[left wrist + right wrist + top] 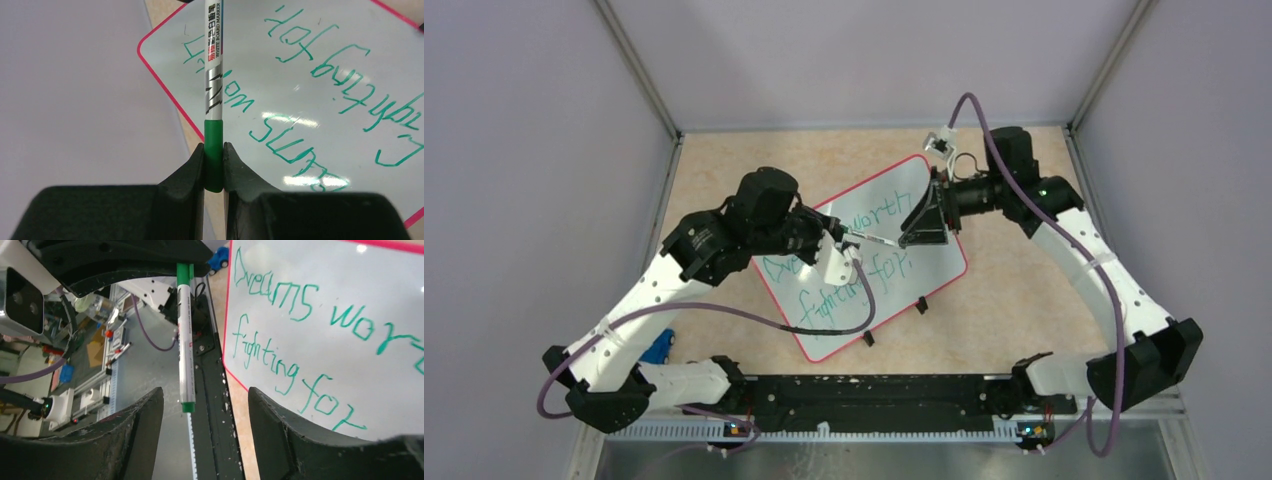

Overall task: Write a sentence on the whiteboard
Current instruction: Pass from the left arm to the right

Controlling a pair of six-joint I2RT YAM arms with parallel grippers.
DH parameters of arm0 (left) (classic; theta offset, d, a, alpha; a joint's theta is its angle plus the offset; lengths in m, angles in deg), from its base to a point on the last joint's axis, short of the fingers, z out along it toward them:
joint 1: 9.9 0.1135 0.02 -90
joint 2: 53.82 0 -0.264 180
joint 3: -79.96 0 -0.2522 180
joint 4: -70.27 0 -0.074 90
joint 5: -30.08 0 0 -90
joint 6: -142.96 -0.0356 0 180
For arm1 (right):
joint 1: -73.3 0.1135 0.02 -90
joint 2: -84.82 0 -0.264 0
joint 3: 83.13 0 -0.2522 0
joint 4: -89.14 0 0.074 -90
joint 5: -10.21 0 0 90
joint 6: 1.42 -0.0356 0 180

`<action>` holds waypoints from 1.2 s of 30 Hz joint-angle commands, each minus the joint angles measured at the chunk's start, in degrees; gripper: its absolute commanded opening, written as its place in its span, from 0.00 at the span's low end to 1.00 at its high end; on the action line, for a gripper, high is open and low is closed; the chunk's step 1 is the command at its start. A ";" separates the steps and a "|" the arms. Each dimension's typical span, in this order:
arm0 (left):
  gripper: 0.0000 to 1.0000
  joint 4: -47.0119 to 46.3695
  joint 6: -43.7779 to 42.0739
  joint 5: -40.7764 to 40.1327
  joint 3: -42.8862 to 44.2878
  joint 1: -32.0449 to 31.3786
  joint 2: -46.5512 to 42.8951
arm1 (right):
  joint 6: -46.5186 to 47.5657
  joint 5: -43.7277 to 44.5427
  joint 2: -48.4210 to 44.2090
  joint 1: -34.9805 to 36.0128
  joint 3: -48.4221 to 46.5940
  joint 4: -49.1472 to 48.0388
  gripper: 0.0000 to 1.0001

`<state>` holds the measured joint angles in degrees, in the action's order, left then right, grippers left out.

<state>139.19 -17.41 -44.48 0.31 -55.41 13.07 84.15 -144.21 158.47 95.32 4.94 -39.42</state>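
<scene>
The large white, red-rimmed rectangular whiteboard [939, 262] lies tilted at mid-frame, the green handwritten sentence [270, 362] across it. The left gripper [214, 150] clamps the green end of a white plastic marker [214, 100]; the right gripper [205, 395], over the board's upper right, gapes empty

Pale lilac walls [514, 120] close in the space on three sides, met at the back corners by slim grey metal posts [639, 70]. The tabletop [1014, 290] is mottled beige under soft, even light, and a black rail [874, 392] runs along its near edge above a brushed-metal strip [874, 460]
</scene>
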 commanded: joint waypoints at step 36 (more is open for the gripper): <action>0.51 -2.71 -12.82 -12.17 -6.76 -8.29 -2.27 | 6.06 9.42 8.96 14.78 -9.58 6.95 0.00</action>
<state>139.95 -35.55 -55.29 -4.48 -63.55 12.65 87.80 -135.54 167.96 110.68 -1.00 -32.85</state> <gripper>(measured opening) 0.352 0.040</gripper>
